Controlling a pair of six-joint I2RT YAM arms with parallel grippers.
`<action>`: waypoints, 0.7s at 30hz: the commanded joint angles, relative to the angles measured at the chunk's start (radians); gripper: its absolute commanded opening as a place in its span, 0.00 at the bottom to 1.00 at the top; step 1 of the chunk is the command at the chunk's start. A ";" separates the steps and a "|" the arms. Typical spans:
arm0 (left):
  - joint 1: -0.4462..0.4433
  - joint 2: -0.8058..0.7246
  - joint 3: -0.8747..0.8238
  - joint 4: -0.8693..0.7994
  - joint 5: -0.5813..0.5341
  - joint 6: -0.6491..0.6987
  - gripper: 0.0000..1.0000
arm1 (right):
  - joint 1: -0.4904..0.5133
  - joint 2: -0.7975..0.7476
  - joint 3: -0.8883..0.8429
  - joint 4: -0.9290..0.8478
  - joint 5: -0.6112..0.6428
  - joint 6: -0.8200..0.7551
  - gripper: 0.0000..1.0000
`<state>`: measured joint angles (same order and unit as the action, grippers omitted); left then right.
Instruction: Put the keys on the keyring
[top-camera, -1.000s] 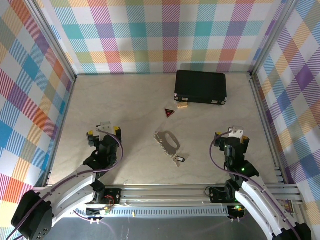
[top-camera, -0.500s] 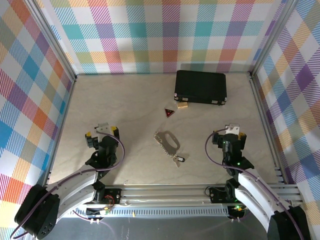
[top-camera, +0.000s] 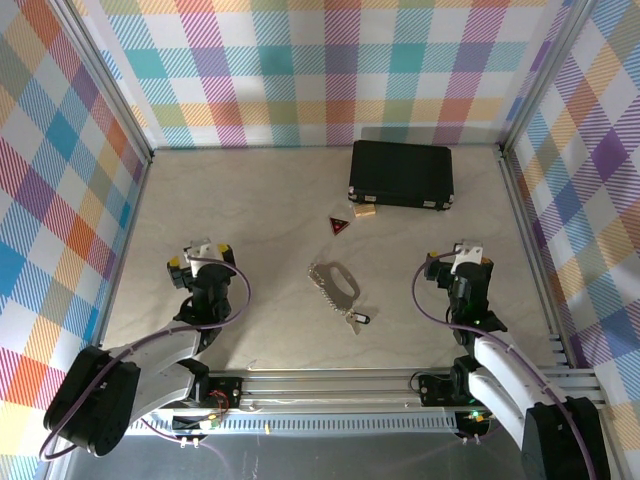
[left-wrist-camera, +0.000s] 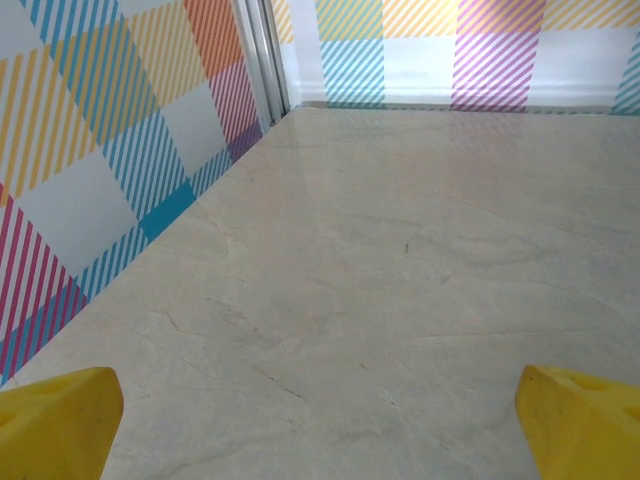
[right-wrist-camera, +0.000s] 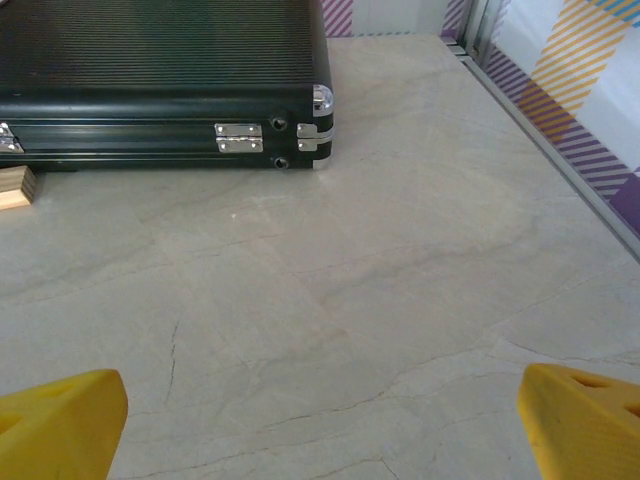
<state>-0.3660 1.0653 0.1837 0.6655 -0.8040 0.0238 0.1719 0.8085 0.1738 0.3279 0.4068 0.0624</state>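
Both arms were folded low over the near edge of the marble-patterned table, with their forearms angled up from the bases and their wrists pointing toward the far wall. The left gripper hovered over bare tabletop on the left. Its yellow fingertips were spread wide apart with nothing between them. The right gripper hovered on the right side, fingers likewise splayed and empty. Its wrist camera looked toward the black case and the small tan block at the case's near left corner.

The keyring lay flat between the two grippers, well apart from each, its short chain trailing toward the near edge. The key lay at the chain's lower end; whether it was attached could not be told. A red-and-black triangular tag lay beyond the loop.
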 joint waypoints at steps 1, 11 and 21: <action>0.036 0.029 -0.009 0.084 0.057 0.005 1.00 | -0.024 0.032 -0.007 0.101 -0.060 -0.002 0.99; 0.073 0.184 0.036 0.205 0.081 0.009 1.00 | -0.076 0.173 0.019 0.230 -0.114 0.003 0.99; 0.101 0.312 0.069 0.333 0.129 0.020 1.00 | -0.118 0.338 0.055 0.395 -0.180 -0.007 0.99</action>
<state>-0.2806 1.3571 0.2310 0.9085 -0.6949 0.0311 0.0658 1.1206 0.1917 0.6136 0.2665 0.0624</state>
